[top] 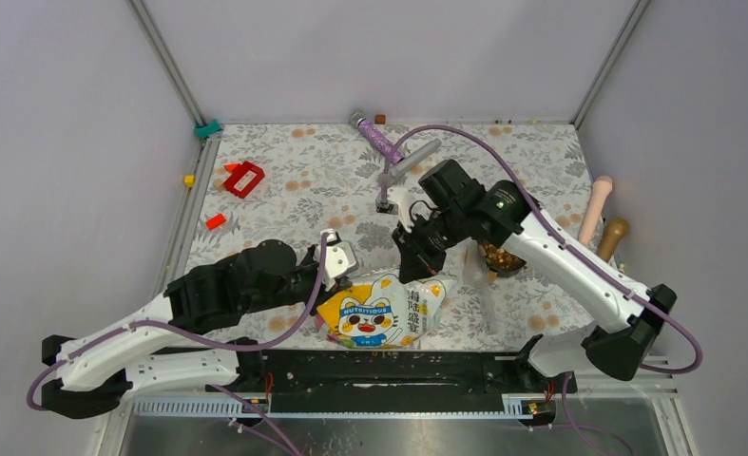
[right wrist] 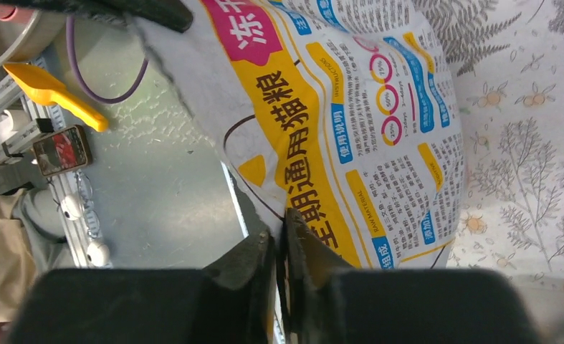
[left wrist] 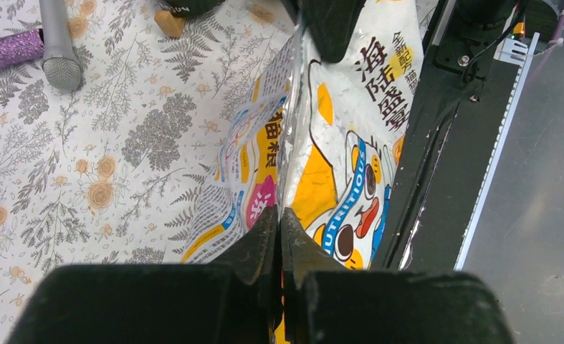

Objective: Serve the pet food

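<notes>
Floral mat (top: 294,180) below, left hand (left wrist: 279,218) and right hand (right wrist: 280,229) pinch bag (top: 389,309).

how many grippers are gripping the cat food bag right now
2. The left gripper pinches the food bag at its upper left corner in the top view; the right gripper pinches its upper edge further right.

- Pet food (top: 499,256): small brown and orange-tan pellets heaped in a dark bowl (top: 521,263), just right of the food bag (top: 384,309), partly under an arm.
- Food bag: white-and-yellow printed pouch, cartoon animal, "NUTRITIOUS" label, its edges pinched in the left hand (left wrist: 280,222) and right hand (right wrist: 280,233).
</notes>
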